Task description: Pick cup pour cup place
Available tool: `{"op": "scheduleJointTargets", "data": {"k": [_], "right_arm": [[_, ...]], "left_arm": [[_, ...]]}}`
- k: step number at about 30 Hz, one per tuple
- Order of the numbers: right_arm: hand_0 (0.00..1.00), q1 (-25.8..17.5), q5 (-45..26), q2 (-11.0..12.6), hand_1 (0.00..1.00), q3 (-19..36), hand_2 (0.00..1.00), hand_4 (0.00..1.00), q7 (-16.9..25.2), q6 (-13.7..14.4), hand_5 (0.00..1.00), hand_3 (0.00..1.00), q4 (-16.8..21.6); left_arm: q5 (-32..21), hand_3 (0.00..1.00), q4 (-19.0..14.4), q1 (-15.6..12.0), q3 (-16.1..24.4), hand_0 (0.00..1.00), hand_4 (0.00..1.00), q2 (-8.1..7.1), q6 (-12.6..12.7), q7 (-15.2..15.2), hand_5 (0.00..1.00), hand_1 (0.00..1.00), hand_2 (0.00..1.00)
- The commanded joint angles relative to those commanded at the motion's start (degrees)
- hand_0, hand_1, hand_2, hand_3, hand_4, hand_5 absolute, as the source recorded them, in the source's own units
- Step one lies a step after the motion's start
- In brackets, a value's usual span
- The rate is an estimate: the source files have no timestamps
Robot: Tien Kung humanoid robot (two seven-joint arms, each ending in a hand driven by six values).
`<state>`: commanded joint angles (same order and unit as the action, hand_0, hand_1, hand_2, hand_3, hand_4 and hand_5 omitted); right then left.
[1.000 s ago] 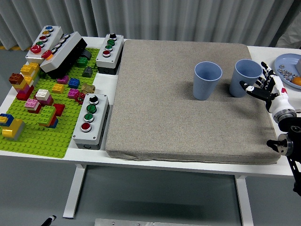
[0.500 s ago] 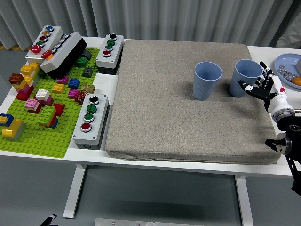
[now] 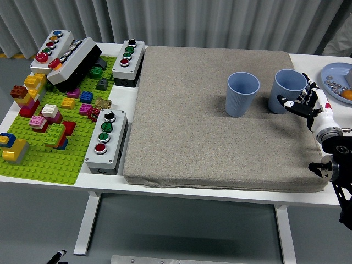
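Note:
Two blue ribbed cups stand upright on the grey mat: one cup near the middle right, the other cup further right. My right hand comes in from the right edge, its fingers spread, right beside the right cup's near-right side. The fingers reach toward the cup's wall without closing on it; I cannot tell if they touch. My left arm is out of the picture but for a fingertip at the bottom left edge.
A blue plate with small items sits at the far right. Button boxes and a green baseplate with toy bricks fill the left side.
My right hand has drifted slightly left and down along the right cup's side. The cups have not moved.

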<state>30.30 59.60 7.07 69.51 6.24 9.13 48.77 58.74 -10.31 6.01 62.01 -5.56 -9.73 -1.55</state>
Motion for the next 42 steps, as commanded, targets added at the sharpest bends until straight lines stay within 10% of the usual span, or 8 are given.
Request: {"op": "scheduleJointTargets", "data": {"k": [42], "right_arm": [[0.968,1.3,-0.6,-0.9,0.897,-1.2,0.991,0.839,0.1,0.1,0.211,0.989,-2.1]], "left_arm": [[0.0,0.807,0.0,-0.1,-0.1,0.837,0.642,0.01,0.1,-0.1,0.998,0.809,0.886]]}}
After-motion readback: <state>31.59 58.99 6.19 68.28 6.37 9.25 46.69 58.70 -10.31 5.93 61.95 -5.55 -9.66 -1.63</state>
